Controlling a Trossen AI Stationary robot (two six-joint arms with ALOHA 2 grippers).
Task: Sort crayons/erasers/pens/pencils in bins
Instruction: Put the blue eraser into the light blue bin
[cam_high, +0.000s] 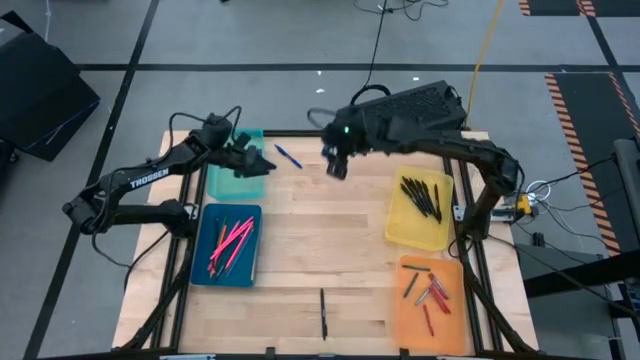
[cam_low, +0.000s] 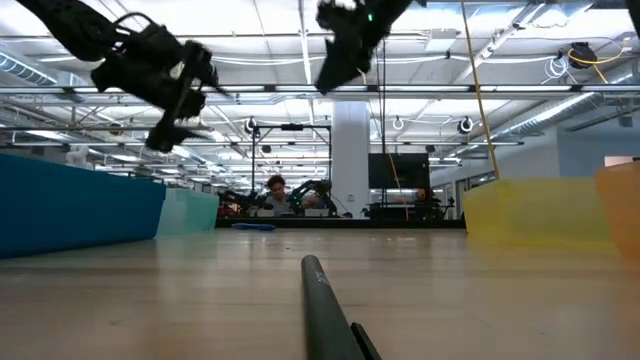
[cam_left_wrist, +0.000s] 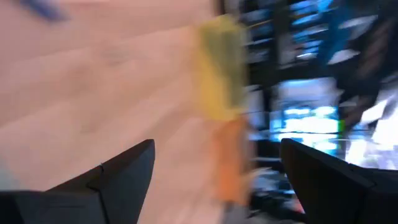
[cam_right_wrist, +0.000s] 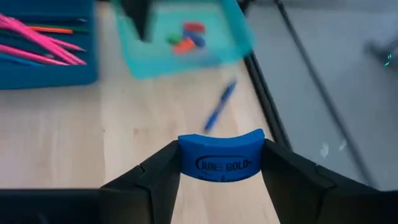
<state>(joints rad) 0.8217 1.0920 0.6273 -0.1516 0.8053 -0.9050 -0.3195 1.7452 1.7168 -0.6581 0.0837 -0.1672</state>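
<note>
Above tabletop (cam_high: 330, 240), right gripper (cam_right_wrist: 221, 163) fingers clamp a blue eraser (cam_right_wrist: 221, 157); left gripper (cam_left_wrist: 214, 180) fingers apart over teal bin (cam_high: 228, 182).

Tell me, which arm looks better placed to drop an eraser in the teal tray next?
The right gripper, I'd guess: it grips a blue eraser above the table, facing the teal bin. The left gripper hovers at that bin, open and empty.

Grey floor (cam_high: 250, 40) (striped tape (cam_high: 585, 110))
</note>
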